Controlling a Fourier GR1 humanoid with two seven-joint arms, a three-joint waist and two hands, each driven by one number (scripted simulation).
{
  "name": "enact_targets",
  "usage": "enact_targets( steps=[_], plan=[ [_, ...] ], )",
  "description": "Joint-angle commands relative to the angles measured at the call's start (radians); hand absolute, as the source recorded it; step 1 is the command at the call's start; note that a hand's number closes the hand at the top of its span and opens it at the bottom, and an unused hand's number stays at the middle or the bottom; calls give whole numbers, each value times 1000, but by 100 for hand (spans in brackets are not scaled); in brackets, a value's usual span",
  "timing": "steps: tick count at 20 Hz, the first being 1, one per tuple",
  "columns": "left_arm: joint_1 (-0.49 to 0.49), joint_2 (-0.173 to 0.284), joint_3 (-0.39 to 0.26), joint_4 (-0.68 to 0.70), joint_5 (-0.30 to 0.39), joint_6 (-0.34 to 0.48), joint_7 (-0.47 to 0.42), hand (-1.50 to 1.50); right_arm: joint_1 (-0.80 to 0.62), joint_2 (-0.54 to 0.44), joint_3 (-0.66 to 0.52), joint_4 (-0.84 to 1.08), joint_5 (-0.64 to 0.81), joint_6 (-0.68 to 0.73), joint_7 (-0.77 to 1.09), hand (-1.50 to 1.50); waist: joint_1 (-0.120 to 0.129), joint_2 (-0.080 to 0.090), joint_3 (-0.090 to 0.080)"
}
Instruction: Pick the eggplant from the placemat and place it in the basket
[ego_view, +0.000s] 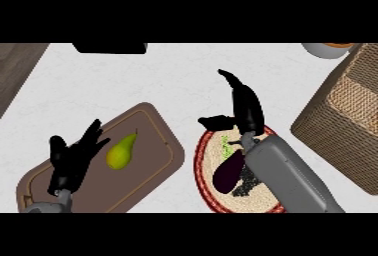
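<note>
Reaching past the target, right hand (244, 107) with fingers straight and apart, holding nothing, hovering far of the eggplant (229, 172) lying on the round placemat (210, 197) under the forearm, basket (343, 120) to the right; likely risk: closing too far out and missing it.

Contents of the counter, by count — one eggplant (229, 172), one pear (121, 151), one round placemat (210, 192), one brown tray (159, 137), one wicker basket (343, 125). Two black hands — left hand (74, 157), right hand (244, 107).
</note>
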Motion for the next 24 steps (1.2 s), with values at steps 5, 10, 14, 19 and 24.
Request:
enact_targets(
  steps=[5,10,14,19,24],
  plan=[
    [116,17,-6,42,-5,13,58,0,-289,-190,41,-35,88,396,452,-150,-31,-9,-7],
    [131,19,3,19,3,17,61,0,-421,-223,-14,-112,-102,725,629,-150,-36,-5,-4],
    [151,26,7,28,3,5,39,0,-450,-218,-32,-118,-267,900,749,-150,-44,-4,-5],
    [142,17,7,-1,11,19,76,0,-465,-263,-22,-133,-396,968,827,-150,-55,-1,-3],
    [166,49,27,-8,23,-12,65,0,-468,-335,-13,-187,-504,980,862,-150,-57,0,-3]
  ],
)
